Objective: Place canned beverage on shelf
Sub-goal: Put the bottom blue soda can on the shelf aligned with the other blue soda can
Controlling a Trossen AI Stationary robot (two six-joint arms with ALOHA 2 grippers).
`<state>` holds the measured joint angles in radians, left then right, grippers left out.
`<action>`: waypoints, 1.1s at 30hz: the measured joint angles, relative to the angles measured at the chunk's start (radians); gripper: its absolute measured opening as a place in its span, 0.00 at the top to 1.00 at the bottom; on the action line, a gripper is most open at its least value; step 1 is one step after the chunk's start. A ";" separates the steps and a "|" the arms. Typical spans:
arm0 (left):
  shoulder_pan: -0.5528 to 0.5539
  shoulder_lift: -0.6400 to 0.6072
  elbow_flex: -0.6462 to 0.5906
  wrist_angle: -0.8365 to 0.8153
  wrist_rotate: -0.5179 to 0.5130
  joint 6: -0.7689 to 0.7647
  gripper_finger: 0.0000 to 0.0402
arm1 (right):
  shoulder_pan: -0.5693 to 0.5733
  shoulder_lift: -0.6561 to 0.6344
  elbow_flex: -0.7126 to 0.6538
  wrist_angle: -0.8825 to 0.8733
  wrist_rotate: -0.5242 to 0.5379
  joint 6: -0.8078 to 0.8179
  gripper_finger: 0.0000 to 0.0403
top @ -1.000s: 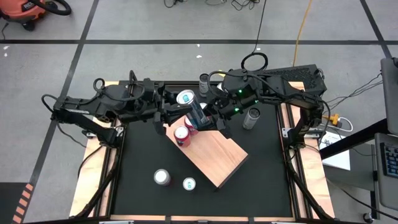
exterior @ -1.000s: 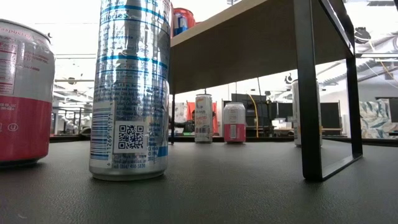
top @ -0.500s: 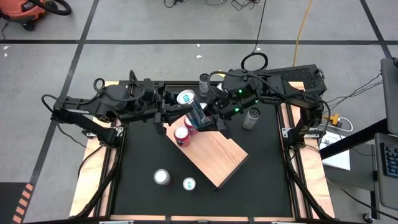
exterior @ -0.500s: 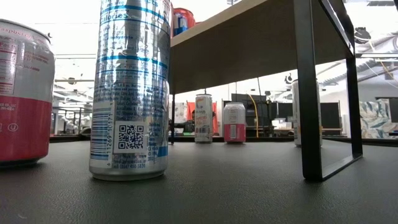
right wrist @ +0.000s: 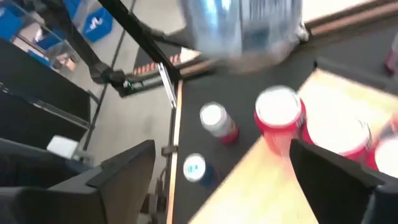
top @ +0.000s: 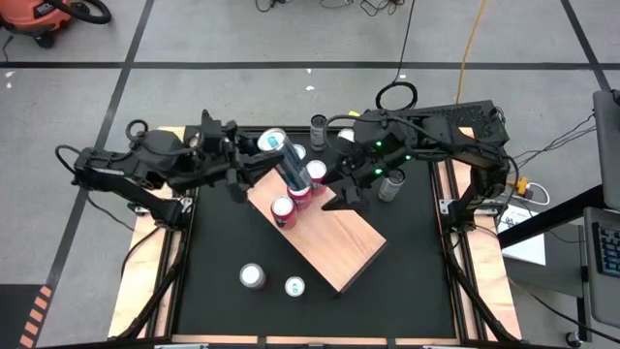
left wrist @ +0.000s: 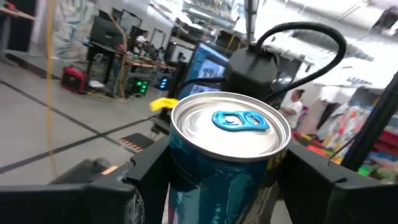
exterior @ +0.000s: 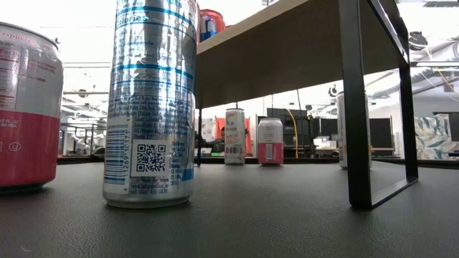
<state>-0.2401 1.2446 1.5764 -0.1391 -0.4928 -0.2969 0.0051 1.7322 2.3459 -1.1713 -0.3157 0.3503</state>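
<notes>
Blue can: a tall blue-and-silver can (top: 288,158) is pinched between the fingers of the left hand (top: 260,167), carried tilted over the far-left corner of the shelf (top: 339,244); the left wrist view shows its silver top with a blue tab (left wrist: 231,122) between the two dark fingers.
Left arm: reaches in from the left side of the black surface (top: 218,247), hand at the shelf's far-left corner.
Shelf: pale wooden slab set at an angle across the middle of the surface, raised on dark legs as the low view shows (exterior: 287,50).
Already shelved: three red cans stand on the shelf's far-left part, one (top: 282,209) near its left edge and two (top: 315,174) just beyond it; most of the board is bare.
Right arm: comes in from the far right, right hand (top: 349,190) over the far edge of the shelf, fingers spread wide and empty, as its wrist view shows (right wrist: 118,180).
Still on the surface: a grey can (top: 253,276) and a small teal-topped can (top: 294,287) near the front left, a dark can (top: 319,127) and others at the far edge, a silver can (top: 391,183) to the right of the shelf.
Progress: judged partway; the held can is not yet set down upright, and more than four wait.
</notes>
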 joint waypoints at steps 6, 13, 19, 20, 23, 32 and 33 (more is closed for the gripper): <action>-0.045 -0.114 0.000 -0.068 -0.113 0.080 0.40 | 0.000 -0.052 0.000 -0.137 0.000 0.000 0.13; -0.087 -0.196 0.002 -0.092 -0.253 0.215 0.40 | 0.000 -0.122 0.000 -0.202 0.004 0.003 0.13; -0.116 -0.225 0.002 -0.089 -0.335 0.384 0.40 | 0.000 -0.165 0.000 -0.204 0.006 0.019 0.13; -0.116 -0.226 0.002 -0.089 -0.353 0.386 0.40 | 0.000 -0.171 0.000 -0.205 0.006 0.021 0.13; -0.116 -0.223 0.002 -0.111 -0.385 0.383 0.40 | 0.000 -0.174 0.000 -0.214 0.006 0.023 0.13; -0.093 -0.154 0.001 -0.218 -0.468 0.244 0.40 | 0.003 -0.177 0.000 -0.226 0.006 0.014 0.13; -0.093 -0.148 0.001 -0.218 -0.468 0.222 0.40 | 0.003 -0.177 0.000 -0.226 0.006 0.009 0.13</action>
<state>-0.3332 1.0966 1.5772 -0.3573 -0.9603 -0.0748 0.0086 1.5555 2.3459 -1.3972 -0.3100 0.3592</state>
